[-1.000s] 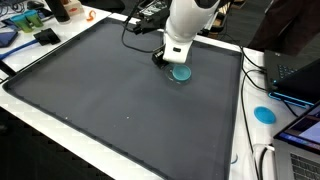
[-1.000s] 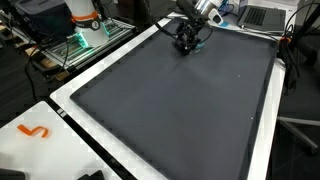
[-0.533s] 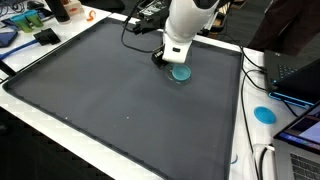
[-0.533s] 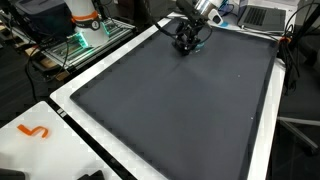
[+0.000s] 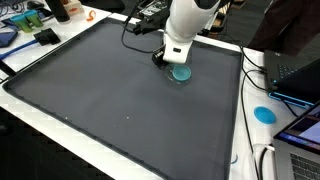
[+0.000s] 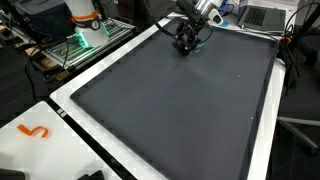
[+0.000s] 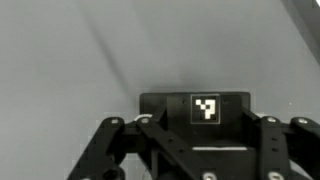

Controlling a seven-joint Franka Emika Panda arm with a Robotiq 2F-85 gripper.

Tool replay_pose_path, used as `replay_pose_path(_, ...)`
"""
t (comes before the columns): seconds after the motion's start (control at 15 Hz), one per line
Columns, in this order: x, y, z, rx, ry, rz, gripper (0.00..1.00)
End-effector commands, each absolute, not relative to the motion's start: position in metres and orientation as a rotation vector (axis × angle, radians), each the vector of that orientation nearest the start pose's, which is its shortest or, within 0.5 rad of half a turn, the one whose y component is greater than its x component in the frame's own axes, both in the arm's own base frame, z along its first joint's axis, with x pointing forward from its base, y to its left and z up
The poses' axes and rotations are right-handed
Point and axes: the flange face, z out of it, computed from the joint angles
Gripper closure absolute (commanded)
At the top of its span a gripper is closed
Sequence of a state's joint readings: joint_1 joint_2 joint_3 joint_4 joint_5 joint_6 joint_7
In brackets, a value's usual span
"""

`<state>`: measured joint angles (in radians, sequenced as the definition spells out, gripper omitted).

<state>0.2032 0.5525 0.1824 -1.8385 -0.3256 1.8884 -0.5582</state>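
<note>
My gripper [image 5: 169, 62] hangs low over the far part of a large dark grey mat [image 5: 110, 95], its black fingers close to the surface. A flat teal disc [image 5: 181, 72] lies on the mat right beside the fingers, and it does not look held. In an exterior view the gripper [image 6: 186, 43] is a dark shape near the mat's far edge, with a sliver of the teal disc [image 6: 198, 45] beside it. The wrist view shows only grey mat, the gripper's black linkages and a black plate with a white square marker [image 7: 205, 108]. The fingertips are out of sight there.
A white border [image 5: 150, 172] frames the mat. A second teal disc [image 5: 264, 114] lies on the white surface past the mat's edge, near laptops and cables [image 5: 290, 75]. Cluttered tools [image 5: 30, 30] sit at one far corner. An orange mark [image 6: 34, 131] is on a near white panel.
</note>
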Motion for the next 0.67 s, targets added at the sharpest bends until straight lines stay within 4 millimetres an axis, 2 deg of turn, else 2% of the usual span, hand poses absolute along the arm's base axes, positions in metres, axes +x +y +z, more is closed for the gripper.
replay_pose_path(0.0, 0.548, 0.188, 0.175, -2.685, -1.685, 0.908, 0.69)
replay_pose_path(0.27, 0.548, 0.179, 0.181, -2.704, -1.659, 0.906, 0.69)
replay_pose_path(0.6, 0.551, 0.185, 0.186, -2.698, -1.673, 0.872, 0.69)
